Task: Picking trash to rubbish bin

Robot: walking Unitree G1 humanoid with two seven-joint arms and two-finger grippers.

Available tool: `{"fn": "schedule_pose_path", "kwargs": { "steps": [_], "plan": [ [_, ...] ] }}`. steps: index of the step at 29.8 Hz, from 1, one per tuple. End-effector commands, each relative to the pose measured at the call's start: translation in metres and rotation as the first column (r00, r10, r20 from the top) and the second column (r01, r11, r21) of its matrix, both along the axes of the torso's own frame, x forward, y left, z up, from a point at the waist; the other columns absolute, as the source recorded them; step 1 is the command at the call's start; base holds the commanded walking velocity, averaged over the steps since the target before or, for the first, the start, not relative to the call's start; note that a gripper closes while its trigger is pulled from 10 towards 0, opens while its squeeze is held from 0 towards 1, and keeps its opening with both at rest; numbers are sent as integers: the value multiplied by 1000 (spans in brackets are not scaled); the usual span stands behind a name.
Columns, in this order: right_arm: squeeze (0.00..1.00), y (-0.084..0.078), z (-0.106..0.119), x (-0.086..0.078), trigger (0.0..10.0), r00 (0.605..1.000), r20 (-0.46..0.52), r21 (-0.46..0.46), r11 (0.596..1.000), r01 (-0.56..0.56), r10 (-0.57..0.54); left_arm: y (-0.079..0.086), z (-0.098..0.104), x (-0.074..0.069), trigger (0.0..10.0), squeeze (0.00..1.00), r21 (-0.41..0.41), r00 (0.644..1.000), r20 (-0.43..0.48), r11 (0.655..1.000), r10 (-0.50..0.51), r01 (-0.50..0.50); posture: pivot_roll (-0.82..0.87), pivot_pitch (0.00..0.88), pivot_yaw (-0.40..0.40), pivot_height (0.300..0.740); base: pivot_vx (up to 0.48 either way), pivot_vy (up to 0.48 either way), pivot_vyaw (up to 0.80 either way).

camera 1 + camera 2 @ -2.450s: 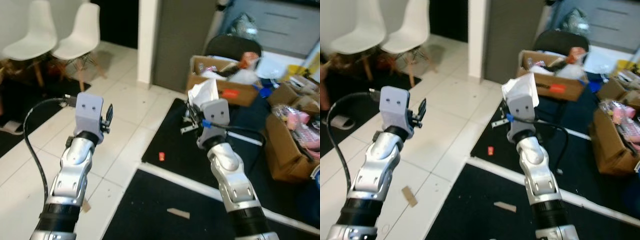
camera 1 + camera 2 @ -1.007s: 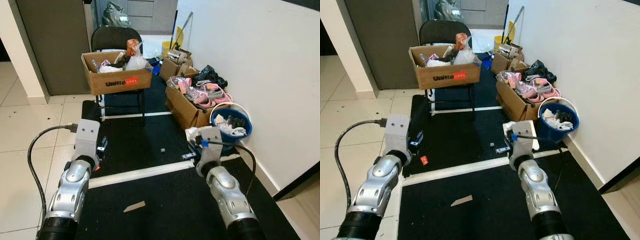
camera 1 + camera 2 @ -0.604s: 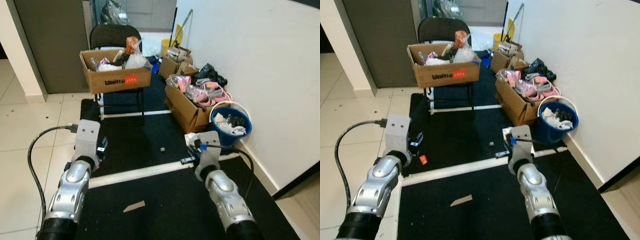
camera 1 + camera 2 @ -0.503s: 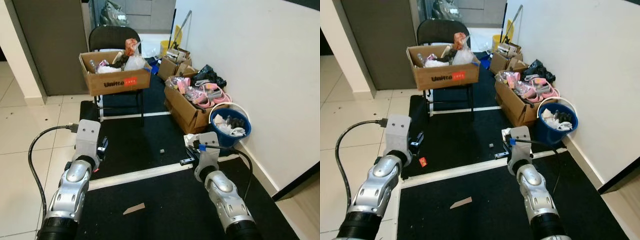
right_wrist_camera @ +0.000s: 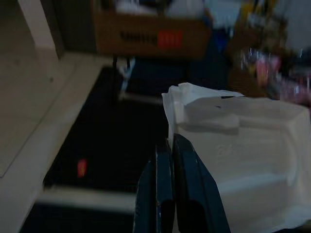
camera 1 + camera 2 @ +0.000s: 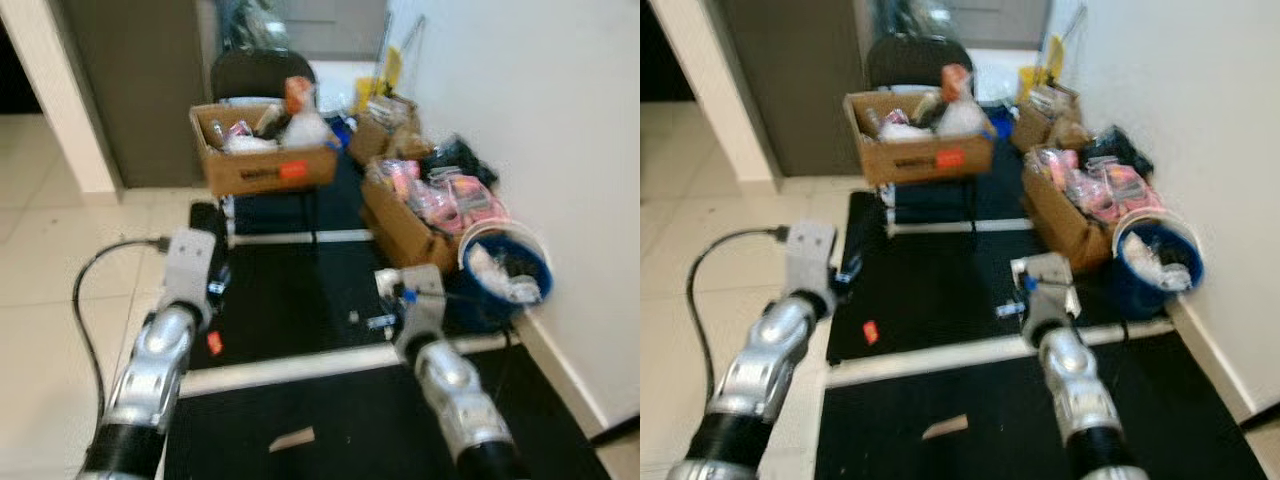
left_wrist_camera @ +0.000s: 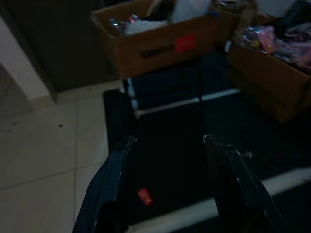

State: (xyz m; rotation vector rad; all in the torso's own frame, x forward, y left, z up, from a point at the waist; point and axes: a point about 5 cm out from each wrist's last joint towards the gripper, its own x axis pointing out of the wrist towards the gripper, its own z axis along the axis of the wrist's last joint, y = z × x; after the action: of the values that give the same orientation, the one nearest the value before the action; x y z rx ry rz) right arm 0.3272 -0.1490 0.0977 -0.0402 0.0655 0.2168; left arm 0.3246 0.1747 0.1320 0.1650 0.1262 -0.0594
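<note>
My right gripper (image 5: 169, 141) is shut on a white moulded tray (image 5: 228, 145), held low over the black mat. In the eye views this gripper (image 6: 1015, 295) sits left of a blue bucket (image 6: 1140, 290) with a white rim, which stands by the wall and holds white and dark rubbish. My left gripper (image 7: 167, 141) is open with nothing between its fingers, raised over the mat's left edge (image 6: 218, 280). A small red scrap (image 6: 871, 331) lies on the mat below it. A flat brown cardboard strip (image 6: 292, 439) lies on the mat between my arms.
A cardboard box (image 6: 265, 165) full of rubbish rests on a black chair ahead. An open carton (image 6: 420, 220) with pink items stands on the floor beside the bucket. The white wall (image 6: 560, 120) runs along the right. White tape (image 6: 290, 365) crosses the mat.
The camera swung from the white chairs round to the corner with the bucket. In the last half second the picture shifted right and blurred. The right gripper keeps its hold on the tray.
</note>
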Motion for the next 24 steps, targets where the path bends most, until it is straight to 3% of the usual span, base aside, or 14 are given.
{"fn": "schedule_pose_path", "kwargs": {
  "steps": [1, 9, 14, 24],
  "plan": [
    [0, 4, -7, -3, 10000, 1000, -24, 13, 1000, -3, 4, 6, -9, -4, 10000, 0, 7, 999, -43, 1000, 13, -12, -36, 80, -41, 740, 341, 0, 0],
    [0, 7, -7, 0, 10000, 1000, -29, 47, 999, -3, 4, 4, -8, -3, 10000, 0, 15, 999, -40, 1000, 4, -3, -28, 72, -43, 740, 343, 0, 0],
    [0, 8, -7, 1, 10000, 1000, -28, 66, 998, -11, 13, 4, -6, -2, 10000, 0, 20, 999, -36, 1000, 0, 1, -20, 69, -43, 740, 340, 0, -778],
    [0, 19, -8, -1, 10000, 997, -15, 50, 996, -76, 76, 6, -9, -3, 10000, 0, 27, 999, -50, 1000, -8, 9, -17, 68, -39, 740, 342, 0, 0]
  ]
}}
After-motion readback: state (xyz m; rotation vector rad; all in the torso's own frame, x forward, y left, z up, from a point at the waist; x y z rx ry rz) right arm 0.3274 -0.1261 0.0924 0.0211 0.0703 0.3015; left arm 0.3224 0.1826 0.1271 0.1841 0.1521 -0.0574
